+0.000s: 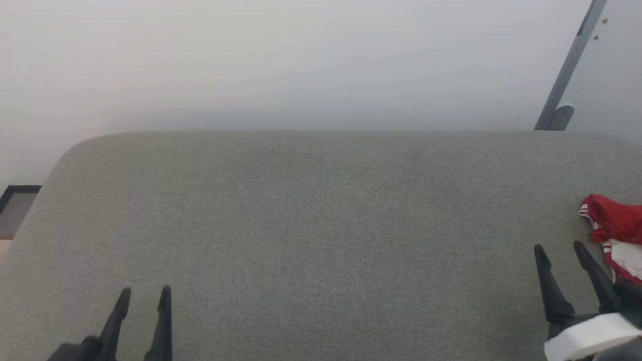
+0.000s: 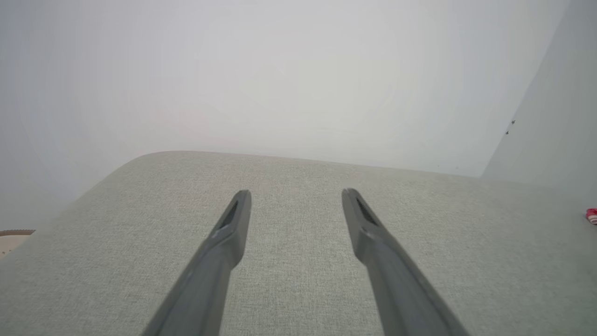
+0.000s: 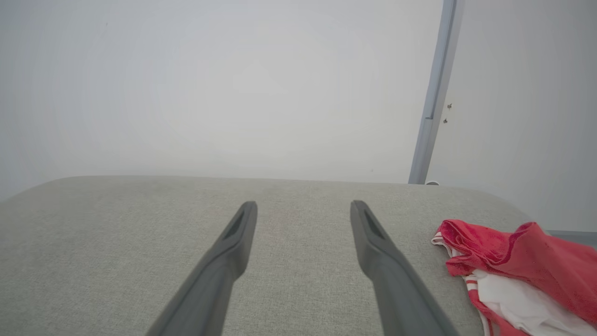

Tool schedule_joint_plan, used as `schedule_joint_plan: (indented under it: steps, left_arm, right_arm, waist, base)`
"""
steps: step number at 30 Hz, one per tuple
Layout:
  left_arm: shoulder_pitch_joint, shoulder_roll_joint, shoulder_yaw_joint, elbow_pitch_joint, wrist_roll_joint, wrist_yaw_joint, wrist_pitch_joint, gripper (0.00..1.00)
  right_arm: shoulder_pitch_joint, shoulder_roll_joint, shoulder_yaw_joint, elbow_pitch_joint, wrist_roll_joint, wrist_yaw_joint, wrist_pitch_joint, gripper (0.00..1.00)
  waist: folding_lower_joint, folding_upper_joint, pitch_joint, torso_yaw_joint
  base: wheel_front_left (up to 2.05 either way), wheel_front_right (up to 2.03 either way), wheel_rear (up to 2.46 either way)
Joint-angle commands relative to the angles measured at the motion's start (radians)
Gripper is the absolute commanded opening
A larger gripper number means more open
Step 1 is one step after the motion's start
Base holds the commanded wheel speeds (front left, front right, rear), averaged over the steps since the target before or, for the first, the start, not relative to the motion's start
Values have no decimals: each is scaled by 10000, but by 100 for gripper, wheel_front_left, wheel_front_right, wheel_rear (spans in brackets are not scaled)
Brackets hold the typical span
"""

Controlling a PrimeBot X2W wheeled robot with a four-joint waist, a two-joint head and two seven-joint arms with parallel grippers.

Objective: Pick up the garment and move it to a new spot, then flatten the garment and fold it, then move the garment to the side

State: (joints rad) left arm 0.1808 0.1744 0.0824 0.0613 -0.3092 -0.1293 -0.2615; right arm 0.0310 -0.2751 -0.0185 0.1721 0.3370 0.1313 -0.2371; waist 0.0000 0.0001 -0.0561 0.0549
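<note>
Drawing back from the garment is the step I judge to be in hand, and it has already been moved to the right side. The red and white cloth lies crumpled at the right edge of the grey upholstered surface [image 1: 311, 215], partly cut off by the head view's border. My right gripper [image 1: 558, 245] sits just beside it, on its left, fingers spread wide and holding nothing; I see no contact with the cloth. My left gripper [image 1: 145, 289] is near me on the left, well apart from the cloth, its fingers likewise spread and empty. Next, I reckon, both arms must draw back toward me and close their grippers empty, leaving the cloth where it lies.
</note>
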Motion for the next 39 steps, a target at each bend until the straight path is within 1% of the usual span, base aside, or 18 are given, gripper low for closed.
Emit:
schedule_joint_plan:
  steps: [1, 7, 16, 33, 34, 37, 39]
  left_arm:
    - [192, -63, 53, -66, 2, -15, -48, 100]
    - [535, -161, 166, -291, 74, -15, -48, 100]
    - [555, -217, 190, -362, 237, -15, -48, 100]
    - [519, -350, 365, -404, 349, -15, -48, 100]
    - [496, -323, 356, -374, 287, 0, 0, 0]
    - [520, -413, 308, -96, 258, 2, 40, 0]
    - [462, -462, 295, 0, 4, 2, 110, 0]
  right_arm:
    - [152, 76, -79, -96, -13, -11, 49, 100]
    - [476, 218, -396, -470, -56, -11, 186, 100]
    - [523, 328, -416, -757, -53, -11, 364, 100]
    - [574, 501, -441, -655, 82, -11, 267, 100]
    - [505, 480, -449, -669, 22, 0, 318, 0]
    - [597, 618, -428, -408, 33, 0, 332, 0]
    - [585, 675, -442, -316, 270, 0, 412, 0]
  waist:
    - [0, -1, -22, -33]
    - [0, -1, -65, -56]
    - [0, -1, -36, -19]
    - [0, -1, 39, -30]
    - [0, -1, 41, -31]
    - [0, -1, 43, -32]
    - [0, -1, 50, -38]
  base:
    - [0, 0, 0]
    - [0, 0, 0]
    - [0, 0, 0]
    - [0, 0, 0]
    - [0, 0, 0]
    - [0, 0, 0]
    - [0, 0, 0]
